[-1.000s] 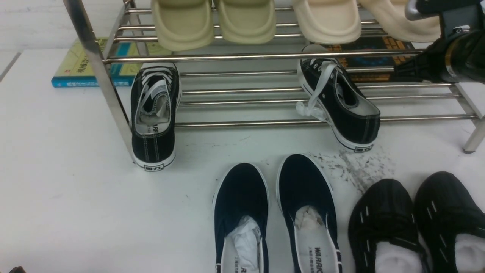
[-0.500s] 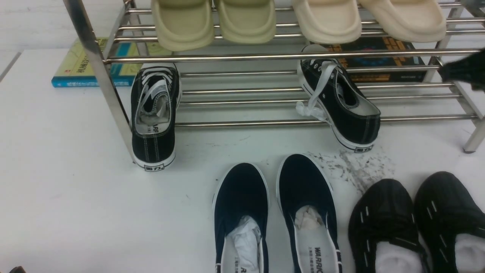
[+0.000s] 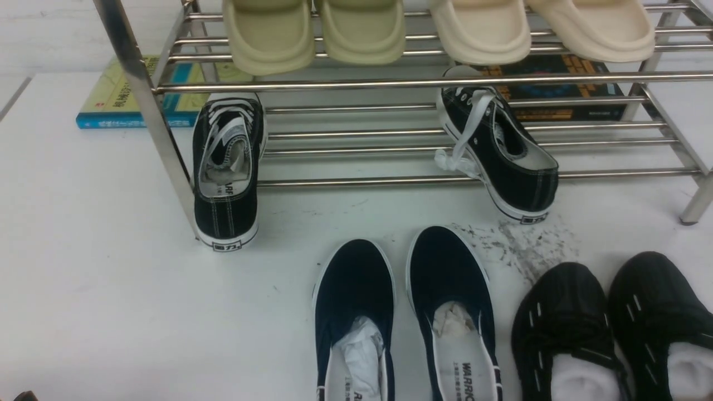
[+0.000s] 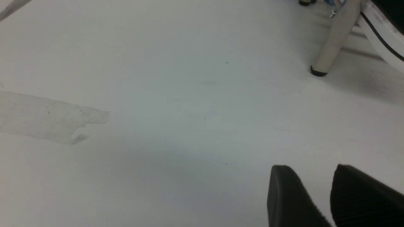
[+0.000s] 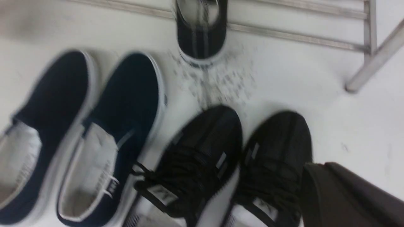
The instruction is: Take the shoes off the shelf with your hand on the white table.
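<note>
On the left of the front view, a blue-edged book [image 3: 120, 97] is seen lying flat on the white desk [image 3: 83, 267] behind the chrome shelf [image 3: 390, 83]. One black canvas sneaker [image 3: 227, 172] is propped at the shelf's left post, heel out over the desk; its mate [image 3: 498, 150] is angled across the lower bars further right. Cream slippers [image 3: 440, 30] are set on the upper tier. Navy slip-ons [image 3: 404, 317] are placed side by side on the desk in front. The black knit shoes [image 3: 613, 328] are found to their right on the desk, off the shelf, just beside a grey scuff patch [image 3: 518, 245].

The left tool [image 4: 315, 189] is shown over bare desk, its jaws slightly parted and empty. The right tool [image 5: 350, 195] is seen only partly, blurred, above the knit shoes; it is closed, with nothing visibly held.
</note>
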Motion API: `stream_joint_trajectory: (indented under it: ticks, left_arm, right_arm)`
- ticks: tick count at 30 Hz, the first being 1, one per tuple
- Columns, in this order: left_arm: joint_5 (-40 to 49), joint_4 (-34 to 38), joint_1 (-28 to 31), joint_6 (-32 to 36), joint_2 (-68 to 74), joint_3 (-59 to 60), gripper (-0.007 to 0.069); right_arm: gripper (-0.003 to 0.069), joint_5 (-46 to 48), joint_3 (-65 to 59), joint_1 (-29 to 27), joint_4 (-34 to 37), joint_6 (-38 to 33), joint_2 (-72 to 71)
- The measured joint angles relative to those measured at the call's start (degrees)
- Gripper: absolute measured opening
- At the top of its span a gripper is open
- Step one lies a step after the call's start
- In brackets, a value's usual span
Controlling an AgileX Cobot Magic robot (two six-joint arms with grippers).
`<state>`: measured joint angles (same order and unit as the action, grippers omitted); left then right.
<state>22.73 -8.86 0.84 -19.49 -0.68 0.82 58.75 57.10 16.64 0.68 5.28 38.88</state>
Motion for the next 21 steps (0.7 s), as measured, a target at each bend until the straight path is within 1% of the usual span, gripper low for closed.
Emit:
stream_joint_trajectory:
  ticks: [2, 3, 4, 5, 7, 10, 14, 21]
  left_arm:
    - [0.0, 0.0, 0.0, 0.0, 0.0, 0.0, 0.0242]
    - [0.0, 0.0, 0.0, 0.0, 0.0, 0.0, 0.0242]
    - [0.0, 0.0, 0.0, 0.0, 0.0, 0.0, 0.0242]
    - [0.0, 0.0, 0.0, 0.0, 0.0, 0.0, 0.0242]
    - [0.0, 0.0, 0.0, 0.0, 0.0, 0.0, 0.0242]
    - [0.0, 0.0, 0.0, 0.0, 0.0, 0.0, 0.0242]
    - [0.0, 0.0, 0.0, 0.0, 0.0, 0.0, 0.0242]
    - [0.0, 0.0, 0.0, 0.0, 0.0, 0.0, 0.0242]
  right_arm:
    - [0.0002, -9.6, -9.1, 0.0, 2.5, 0.0, -5.9]
    - [0.0003, -13.0, -11.4, 0.0, 3.4, 0.0, -7.1]
    - [0.0003, -17.9, -16.3, 0.0, 5.5, 0.0, -9.4]
    - [0.0003, -18.7, -16.9, 0.0, 5.9, 0.0, -9.6]
    - [0.0003, -26.9, -23.3, 0.0, 10.0, 0.0, -11.9]
    - [0.0006, -34.1, -27.8, 0.0, 13.7, 0.0, -12.9]
    - [0.0010, -37.0, -29.7, 0.0, 14.4, 0.0, -13.1]
    - [0.0012, -36.8, -30.9, 0.0, 14.6, 0.0, -13.1]
